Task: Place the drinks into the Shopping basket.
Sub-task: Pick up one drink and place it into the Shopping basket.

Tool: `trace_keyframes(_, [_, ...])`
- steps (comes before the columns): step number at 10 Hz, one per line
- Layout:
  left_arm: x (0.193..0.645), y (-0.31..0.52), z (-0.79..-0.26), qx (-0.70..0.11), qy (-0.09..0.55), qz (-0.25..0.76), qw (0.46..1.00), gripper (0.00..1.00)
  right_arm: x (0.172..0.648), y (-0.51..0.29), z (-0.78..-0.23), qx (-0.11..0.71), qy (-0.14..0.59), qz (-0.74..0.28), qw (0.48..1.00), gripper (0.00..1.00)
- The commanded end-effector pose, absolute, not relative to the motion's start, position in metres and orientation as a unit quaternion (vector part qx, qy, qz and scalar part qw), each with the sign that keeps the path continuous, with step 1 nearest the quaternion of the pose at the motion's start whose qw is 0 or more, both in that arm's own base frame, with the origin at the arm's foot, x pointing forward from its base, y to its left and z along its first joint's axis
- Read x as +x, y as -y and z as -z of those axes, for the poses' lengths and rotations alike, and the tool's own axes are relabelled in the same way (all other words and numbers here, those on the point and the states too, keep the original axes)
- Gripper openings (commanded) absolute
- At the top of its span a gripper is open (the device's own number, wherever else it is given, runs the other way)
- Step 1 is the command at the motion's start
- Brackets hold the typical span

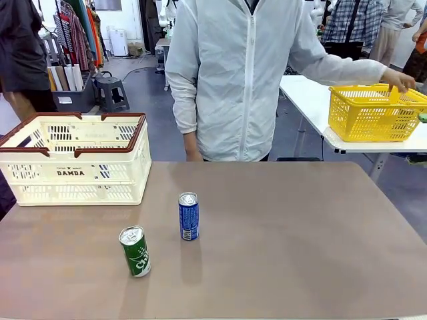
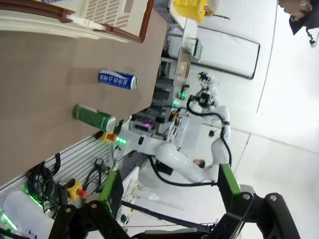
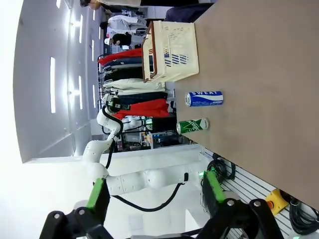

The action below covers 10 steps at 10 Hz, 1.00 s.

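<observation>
Two slim cylinders: blue can [image 1: 189, 217], green can [image 1: 135, 251]; slotted basket [image 1: 73, 175]; left fingers [image 2: 110, 186], right fingers [image 3: 97, 194] wide

The left gripper [image 2: 169, 175] hangs with jaws spread wide, nothing between its green pads [image 2: 110, 185]; the right gripper [image 3: 154, 178] likewise gaping, empty; the right arm [image 2: 187, 167] and left arm [image 3: 144, 180] sit folded, elbows bent.

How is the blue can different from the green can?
The blue can is blue with white print; the green can is green with white lettering. The blue can stands nearer the person than the green can. Both are slim, silver-topped, upright on the table, outside the Shopping basket.
</observation>
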State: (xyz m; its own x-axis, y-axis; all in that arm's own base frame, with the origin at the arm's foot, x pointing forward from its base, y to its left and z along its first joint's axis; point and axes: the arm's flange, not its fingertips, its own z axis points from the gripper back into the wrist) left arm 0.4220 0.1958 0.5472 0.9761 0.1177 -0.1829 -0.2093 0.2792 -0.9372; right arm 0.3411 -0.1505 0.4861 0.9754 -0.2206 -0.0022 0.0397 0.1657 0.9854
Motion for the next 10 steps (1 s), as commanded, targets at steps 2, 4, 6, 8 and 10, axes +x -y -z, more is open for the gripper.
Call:
trace_keyframes(2, [0.46, -0.048, -0.614, -0.42, -0.179, -0.078, 0.886, 1.0, 0.34, 0.151, -0.49, 0.636, 0.062, 0.091, 0.763, 1.0])
trace_keyframes(4, [0.471, 0.079, -0.629, -0.313, -0.209, -0.043, 0.926, 1.0, 0.34, 0.151, -0.49, 0.636, 0.062, 0.091, 0.763, 1.0])
trace_keyframes(6, [0.454, 0.195, -0.604, -0.149, -0.14, 0.134, 0.97, 1.0, 0.34, 0.151, -0.49, 0.636, 0.062, 0.091, 0.763, 1.0])
trace_keyframes(8, [0.437, 0.255, -0.565, -0.093, -0.044, 0.193, 0.976, 1.0, 0.34, 0.151, -0.49, 0.636, 0.062, 0.091, 0.763, 1.0])
trace_keyframes(10, [0.43, 0.271, -0.545, -0.105, 0.01, 0.14, 0.985, 1.0, 0.34, 0.151, -0.49, 0.636, 0.062, 0.091, 0.763, 1.0])
